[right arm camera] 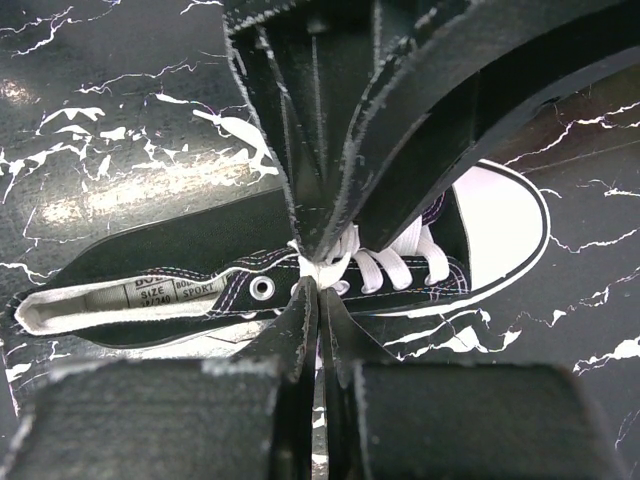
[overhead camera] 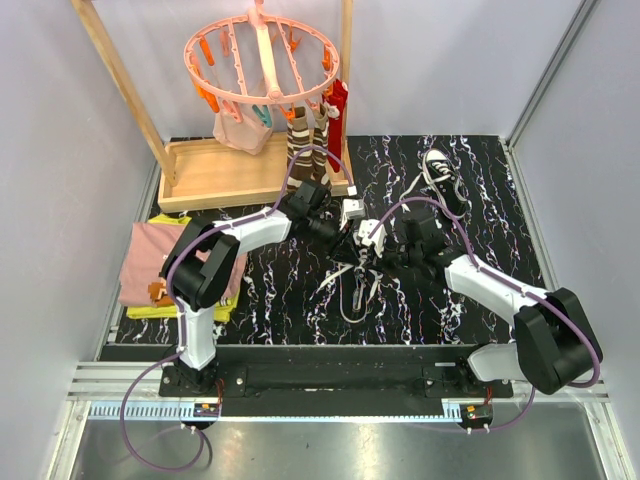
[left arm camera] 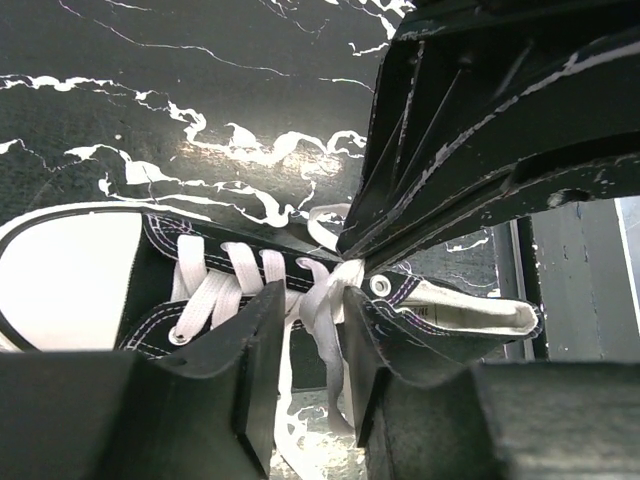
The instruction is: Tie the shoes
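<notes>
Marbled black tabletop (left arm camera: 150, 60), canvas sneaker (left arm camera: 150, 300), white laces (left arm camera: 215, 290)

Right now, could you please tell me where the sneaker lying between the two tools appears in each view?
Top external: sneaker at picture centre, largely hidden.
Left wrist: sneaker across the lower middle, toe left.
Right wrist: sneaker across the middle, toe right.
Shared landmark: its white toe cap.

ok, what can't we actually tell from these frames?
Left wrist: left claw straddles the lace; pinched or loose, unclear.
Right wrist: right claw covers the lace crossing; size label inside the shoe only partly readable.
Top view: both claws hide that shoe.
</notes>
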`<state>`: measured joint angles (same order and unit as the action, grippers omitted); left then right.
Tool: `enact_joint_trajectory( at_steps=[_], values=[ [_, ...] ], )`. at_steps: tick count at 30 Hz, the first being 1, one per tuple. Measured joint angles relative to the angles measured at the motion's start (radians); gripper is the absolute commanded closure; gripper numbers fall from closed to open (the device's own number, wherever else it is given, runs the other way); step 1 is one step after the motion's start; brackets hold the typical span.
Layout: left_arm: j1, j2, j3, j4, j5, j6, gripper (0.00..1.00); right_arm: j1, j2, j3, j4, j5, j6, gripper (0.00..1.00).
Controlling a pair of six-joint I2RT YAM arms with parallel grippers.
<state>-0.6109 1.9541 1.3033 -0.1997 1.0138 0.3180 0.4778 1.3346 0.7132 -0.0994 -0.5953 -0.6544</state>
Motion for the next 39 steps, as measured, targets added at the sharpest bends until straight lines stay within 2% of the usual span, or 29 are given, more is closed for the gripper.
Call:
enact_joint_trajectory(
  at_steps=[7, 10, 21, 24, 26, 30, 34, 37, 38, 39],
  values=[
    [-0.004, 0.000, 0.010, -0.013, 0.013, 0.003, 0.59, 0.004, -0.002, -0.002, 0.002, 0.000, -0.005, 1.00],
    [-0.005, 0.000, 0.011, -0.015, 0.023, 0.008, 0.62, 0.006, -0.002, -0.006, 0.005, 0.000, -0.007, 1.00],
    [-0.013, 0.002, 0.014, -0.040, 0.027, 0.034, 0.63, 0.007, -0.012, -0.018, 0.008, 0.002, -0.012, 1.00],
    [-0.016, 0.010, 0.020, -0.048, 0.027, 0.042, 0.71, 0.007, -0.012, -0.020, 0.010, 0.002, -0.014, 1.00],
    [-0.019, 0.012, 0.021, -0.054, 0.027, 0.046, 0.72, 0.007, -0.012, -0.020, 0.011, 0.002, -0.014, 1.00],
    [-0.021, 0.012, 0.023, -0.055, 0.027, 0.052, 0.87, 0.007, -0.012, -0.021, 0.016, 0.003, -0.014, 1.00],
    [-0.021, 0.012, 0.023, -0.058, 0.027, 0.057, 0.97, 0.007, -0.012, -0.021, 0.021, 0.004, -0.014, 1.00],
    [-0.021, 0.012, 0.023, -0.058, 0.026, 0.068, 1.00, 0.007, -0.013, -0.022, 0.022, 0.004, -0.014, 0.87],
    [-0.021, 0.012, 0.023, -0.059, 0.026, 0.075, 1.00, 0.007, -0.013, -0.023, 0.022, 0.008, -0.013, 0.78],
    [-0.021, 0.012, 0.023, -0.059, 0.024, 0.081, 1.00, 0.007, -0.013, -0.023, 0.022, 0.011, -0.007, 0.63]
  ],
)
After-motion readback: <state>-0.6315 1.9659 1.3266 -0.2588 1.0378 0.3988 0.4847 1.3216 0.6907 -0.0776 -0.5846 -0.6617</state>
